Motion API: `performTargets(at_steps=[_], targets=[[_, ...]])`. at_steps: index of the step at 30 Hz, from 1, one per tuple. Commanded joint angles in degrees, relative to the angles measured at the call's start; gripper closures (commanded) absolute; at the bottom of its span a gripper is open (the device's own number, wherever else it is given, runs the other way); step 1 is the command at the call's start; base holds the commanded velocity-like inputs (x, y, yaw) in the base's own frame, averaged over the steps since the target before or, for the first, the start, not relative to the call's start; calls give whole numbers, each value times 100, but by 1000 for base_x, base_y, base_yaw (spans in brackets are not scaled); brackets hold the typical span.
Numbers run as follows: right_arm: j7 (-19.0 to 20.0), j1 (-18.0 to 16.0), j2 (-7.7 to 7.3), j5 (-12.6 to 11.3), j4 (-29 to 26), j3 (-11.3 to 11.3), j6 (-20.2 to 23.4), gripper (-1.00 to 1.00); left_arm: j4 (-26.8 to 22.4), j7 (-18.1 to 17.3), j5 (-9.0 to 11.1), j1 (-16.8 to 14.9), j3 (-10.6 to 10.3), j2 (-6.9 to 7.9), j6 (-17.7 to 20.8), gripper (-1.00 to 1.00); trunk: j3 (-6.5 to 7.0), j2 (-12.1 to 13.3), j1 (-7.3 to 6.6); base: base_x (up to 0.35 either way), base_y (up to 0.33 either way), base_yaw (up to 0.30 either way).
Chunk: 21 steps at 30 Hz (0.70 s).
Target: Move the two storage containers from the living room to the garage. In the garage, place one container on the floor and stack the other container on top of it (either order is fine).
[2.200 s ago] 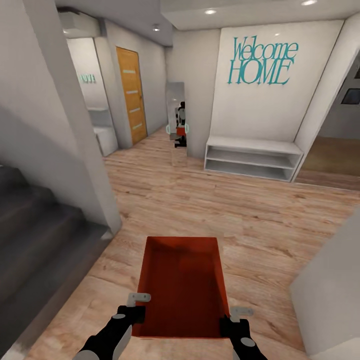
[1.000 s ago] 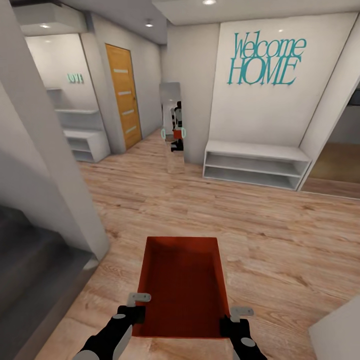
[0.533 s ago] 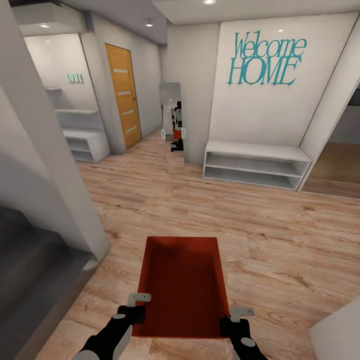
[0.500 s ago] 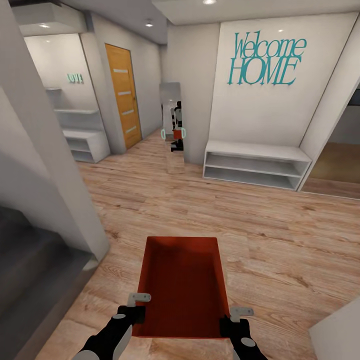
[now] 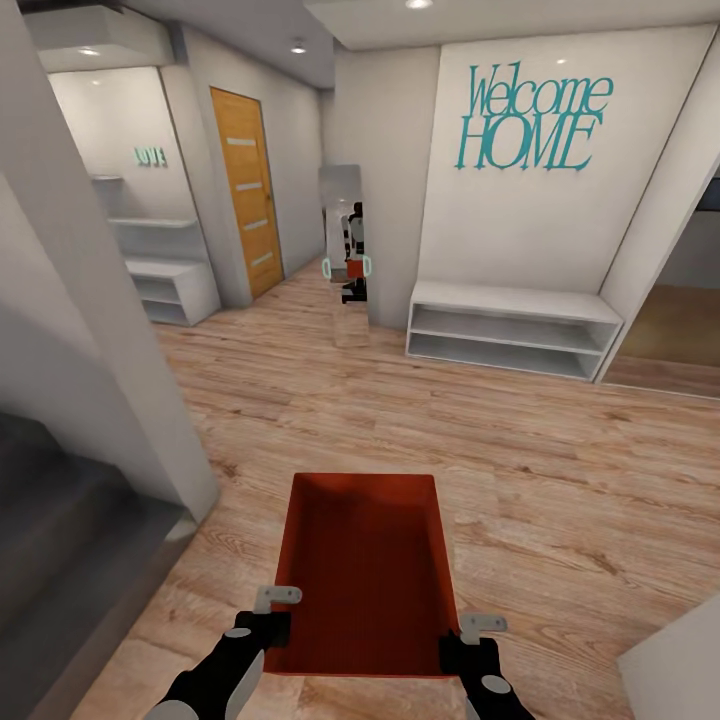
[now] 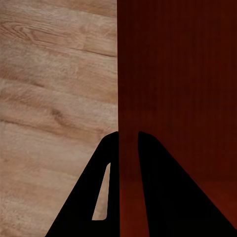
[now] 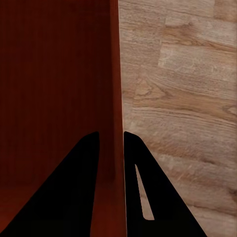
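From the head view, one orange-red bin (image 5: pixel 365 570) is carried level in front of the robot, above the light wood floor (image 5: pixel 520 470) of an entry hall, its long axis running straight ahead from the trunk toward the white bench (image 5: pixel 512 330) under the teal "Welcome HOME" lettering (image 5: pixel 535 118). The left end effector (image 5: pixel 268 618) grips the bin's near left corner and the right end effector (image 5: pixel 468 640) its near right corner, so the bin lies directly between and ahead of both arms, neither nearer than the other. A grey wall corner (image 5: pixel 120 380) stands close on the left, an orange door (image 5: pixel 248 190) and a mirror (image 5: pixel 345 250) lie farther on, and an opening (image 5: pixel 670 320) shows at the right. In the left wrist view, the left end effector (image 6: pixel 128 140) is pinched narrow on the bin's side wall (image 6: pixel 129 74), one finger outside over the wood, one inside the ribbed basin. In the right wrist view, the right end effector (image 7: pixel 111 140) is likewise closed narrow on the opposite wall (image 7: pixel 115 64). No grey concrete is in sight, so I judge the robot is in transit with the garage not yet reached; turning calls for clearance between the bin's far end and the left wall corner.
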Motion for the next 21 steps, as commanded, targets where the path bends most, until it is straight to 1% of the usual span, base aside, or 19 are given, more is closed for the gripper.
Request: performTargets(at_steps=[1, 8, 16, 21], targets=[[-104, -3, 9, 20, 22, -22, 99, 100, -28, -173, -2, -6, -55, -51, 33, 100, -8, -7, 2, 0, 0, 0], [-104, -5, 9, 20, 22, -22, 99, 100, -28, -173, -2, -6, -55, -51, 33, 100, -8, -7, 2, 26, 0, 0], [-104, -4, 9, 20, 22, -22, 99, 100, -28, -173, -2, -6, -55, -51, 33, 100, -8, -7, 2, 269, 0, 0], [-104, -2, 9, 20, 22, -22, 99, 100, -28, -173, -2, -6, -55, -51, 33, 100, -8, -7, 2, 103, 0, 0]])
